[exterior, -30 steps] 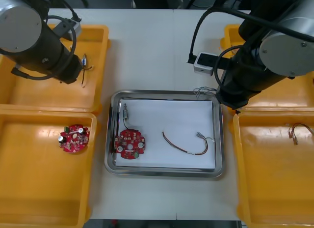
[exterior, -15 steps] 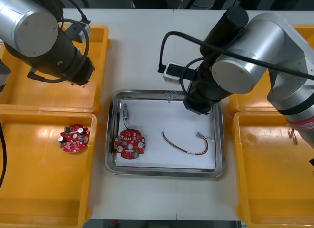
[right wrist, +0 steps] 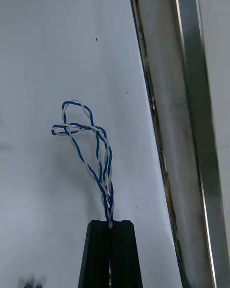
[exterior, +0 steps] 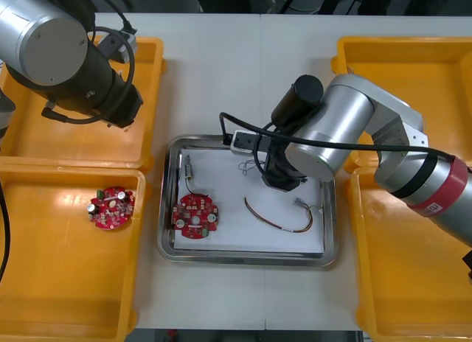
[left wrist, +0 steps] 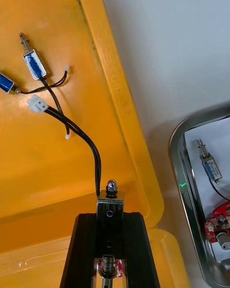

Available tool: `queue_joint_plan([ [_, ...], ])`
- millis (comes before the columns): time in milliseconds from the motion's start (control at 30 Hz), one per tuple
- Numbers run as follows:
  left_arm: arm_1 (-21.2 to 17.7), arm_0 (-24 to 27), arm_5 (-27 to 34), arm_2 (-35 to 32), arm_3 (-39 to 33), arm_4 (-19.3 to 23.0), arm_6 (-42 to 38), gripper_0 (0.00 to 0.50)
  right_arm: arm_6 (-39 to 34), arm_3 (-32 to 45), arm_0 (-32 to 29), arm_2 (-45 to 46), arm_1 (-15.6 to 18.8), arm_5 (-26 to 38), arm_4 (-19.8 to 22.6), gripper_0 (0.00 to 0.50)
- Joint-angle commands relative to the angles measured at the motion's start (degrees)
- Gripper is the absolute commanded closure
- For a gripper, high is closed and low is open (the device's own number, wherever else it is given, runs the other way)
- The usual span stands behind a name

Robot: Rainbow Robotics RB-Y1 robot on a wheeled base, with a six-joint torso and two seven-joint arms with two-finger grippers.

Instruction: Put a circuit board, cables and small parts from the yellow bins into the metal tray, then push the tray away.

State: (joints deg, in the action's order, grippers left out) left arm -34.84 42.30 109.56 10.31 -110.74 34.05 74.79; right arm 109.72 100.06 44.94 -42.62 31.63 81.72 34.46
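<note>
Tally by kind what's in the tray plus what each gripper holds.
Circuit board: 1
Cables: 2 (red-yellow cable in tray; blue-white cable in right gripper over it)
Small metal parts, black leads attached: 2 (tray part; held part in left gripper over a left bin)
Total: 5

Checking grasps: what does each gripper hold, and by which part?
Right gripper: twisted blue and white cable, by one end. Left gripper: small metal part, by its body.

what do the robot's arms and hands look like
The left arm and right arm are thick silver tubes with black joints and looping black cables; the right wears a red band and a black one. The left hand and right hand have flat, square-ended black fingers.
</note>
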Motion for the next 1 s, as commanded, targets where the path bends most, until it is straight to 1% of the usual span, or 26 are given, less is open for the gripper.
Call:
queue_joint_plan([
  [33, 0.8, -0.4, 0.4, -1.9, -2.2, -0.3, -7.2, 0.5, 1.6, -0.9, 0.0, -1.1, -1.0, -1.0, -0.5, 0.5],
  [100, 0.9, -0.4, 0.4, -1.9, -2.2, -0.4, -7.3, 0.5, 1.7, -1.1, 0.1, -1.1, -1.0, -1.0, -0.5, 0.5],
  [133, 0.8, -0.4, 0.4, -1.9, -2.2, -0.4, -7.2, 0.5, 1.8, -1.1, 0.0, -1.2, -1.0, -1.0, -0.9, 0.484],
  [167, 0.8, -0.4, 0.4, -1.9, -2.2, -0.4, -7.2, 0.5, 1.7, -1.1, 0.1, -1.2, -0.9, -1.0, -1.0, 0.456],
  [200, 0.8, -0.3, 0.4, -1.9, -2.2, -0.4, -7.2, 0.5, 1.7, -1.1, 0.1, -1.3, -0.9, -1.0, -1.3, 0.297],
  [233, 0.8, -0.4, 0.4, -2.0, -2.2, -0.3, -7.3, 0.5, 1.8, -1.1, 0.0, -1.4, -0.9, -1.0, -1.8, 0.167],
  [267, 0.8, -0.4, 0.4, -2.0, -2.2, -0.3, -7.4, 0.5, 1.5, -1.1, 0.1, -1.4, -0.9, -1.0, -1.9, 0.108],
  [300, 0.8, -0.4, 0.4, -2.0, -2.2, -0.3, -7.4, 0.5, 1.5, -1.1, 0.0, -1.4, -0.8, -1.0, -1.9, 0.004],
  [467, 0.8, -0.4, 0.4, -2.0, -2.2, -0.3, -7.6, 0.5, 1.5, -1.1, 0.1, -1.3, -0.7, -1.0, -2.0, 0.0],
  [600, 0.9, -0.4, 0.4, -2.0, -2.4, -0.2, -7.9, 0.5, 1.5, -0.7, 0.1, -0.1, -0.7, 0.6, -2.0, 0.0],
  [767, 0.8, -0.4, 0.4, -2.0, -2.4, 0.0, -8.1, 0.5, 1.4, 1.1, 0.1, 3.6, -1.6, 6.5, -2.0, 0.0],
  [867, 0.8, -0.4, 0.4, -2.0, -2.4, 0.1, -8.3, 0.5, 1.0, 2.5, 0.3, 6.3, -2.7, 11.0, -1.9, 0.0],
  [1000, 0.8, -0.4, 0.4, -2.0, -2.4, 0.1, -8.6, 0.5, 0.3, 4.9, 0.5, 11.1, -4.2, 18.1, -0.5, 0.0],
])
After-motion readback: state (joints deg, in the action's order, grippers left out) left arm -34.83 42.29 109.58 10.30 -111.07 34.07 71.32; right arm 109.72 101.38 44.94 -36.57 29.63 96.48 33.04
